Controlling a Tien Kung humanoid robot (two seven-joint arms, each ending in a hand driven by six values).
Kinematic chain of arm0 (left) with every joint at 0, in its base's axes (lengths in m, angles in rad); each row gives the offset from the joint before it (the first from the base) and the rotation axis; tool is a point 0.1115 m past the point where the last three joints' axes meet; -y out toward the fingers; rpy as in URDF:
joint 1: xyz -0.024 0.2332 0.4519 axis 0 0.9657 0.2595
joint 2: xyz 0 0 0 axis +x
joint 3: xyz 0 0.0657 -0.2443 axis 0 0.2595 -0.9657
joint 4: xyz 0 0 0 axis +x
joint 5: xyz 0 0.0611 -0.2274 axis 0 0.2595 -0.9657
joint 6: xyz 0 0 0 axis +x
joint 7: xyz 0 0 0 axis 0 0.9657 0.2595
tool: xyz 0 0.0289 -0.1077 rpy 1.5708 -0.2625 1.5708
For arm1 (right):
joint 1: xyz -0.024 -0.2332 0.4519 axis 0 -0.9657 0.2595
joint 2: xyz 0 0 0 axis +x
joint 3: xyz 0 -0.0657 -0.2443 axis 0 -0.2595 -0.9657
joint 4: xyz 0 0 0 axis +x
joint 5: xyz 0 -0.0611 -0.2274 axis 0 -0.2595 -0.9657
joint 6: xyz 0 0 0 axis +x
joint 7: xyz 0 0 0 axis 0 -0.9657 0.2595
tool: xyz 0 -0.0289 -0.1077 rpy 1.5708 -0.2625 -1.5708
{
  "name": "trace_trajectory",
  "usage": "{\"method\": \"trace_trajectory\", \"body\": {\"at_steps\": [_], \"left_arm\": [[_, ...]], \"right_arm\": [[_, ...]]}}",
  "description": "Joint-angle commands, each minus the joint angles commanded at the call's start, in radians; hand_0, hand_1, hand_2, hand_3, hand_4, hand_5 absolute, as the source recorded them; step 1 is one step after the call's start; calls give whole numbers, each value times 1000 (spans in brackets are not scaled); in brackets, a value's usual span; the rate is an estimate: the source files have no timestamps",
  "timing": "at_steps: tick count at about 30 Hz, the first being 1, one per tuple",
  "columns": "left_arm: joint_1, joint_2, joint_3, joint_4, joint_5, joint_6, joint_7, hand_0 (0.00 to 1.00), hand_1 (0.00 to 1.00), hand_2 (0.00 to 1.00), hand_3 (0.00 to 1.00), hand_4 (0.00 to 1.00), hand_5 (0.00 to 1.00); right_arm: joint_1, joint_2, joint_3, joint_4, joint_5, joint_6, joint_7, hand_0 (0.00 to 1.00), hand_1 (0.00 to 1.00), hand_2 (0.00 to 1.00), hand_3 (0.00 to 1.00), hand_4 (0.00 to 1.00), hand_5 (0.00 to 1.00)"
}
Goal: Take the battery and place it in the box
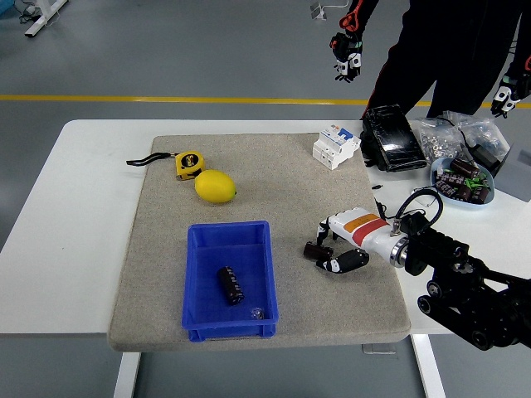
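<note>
A dark cylindrical battery (314,249) lies on the grey mat (274,182), right of the blue box (192,282). My right hand (328,247), white with an orange stripe, reaches in from the right. Its fingers (324,226) curl over the battery from behind and the thumb (342,260) closes in from the front. The battery still rests on the mat. A second dark battery (230,284) lies inside the blue box, beside a small clear piece (256,313). My left arm is out of view.
A lemon (215,186) and a yellow tape measure (189,163) lie at the mat's far left. A white circuit breaker (336,145), a black pack (390,138), bags (452,133) and a bowl of parts (465,183) stand far right. A person stands behind, gloved hands (345,51) raised.
</note>
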Motion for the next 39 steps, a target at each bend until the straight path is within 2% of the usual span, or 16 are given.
{"method": "trace_trajectory", "body": {"at_steps": [13, 39], "left_arm": [[0, 0, -3, 0, 6, -1, 1, 580, 603, 642, 583, 631, 591], [0, 3, -5, 2, 7, -4, -1, 579, 602, 642, 584, 631, 591]], "right_arm": [[5, -7, 7, 1, 6, -7, 0, 389, 460, 538, 469, 725, 356], [24, -39, 38, 8, -8, 21, -14, 382, 453, 535, 472, 696, 351]]}}
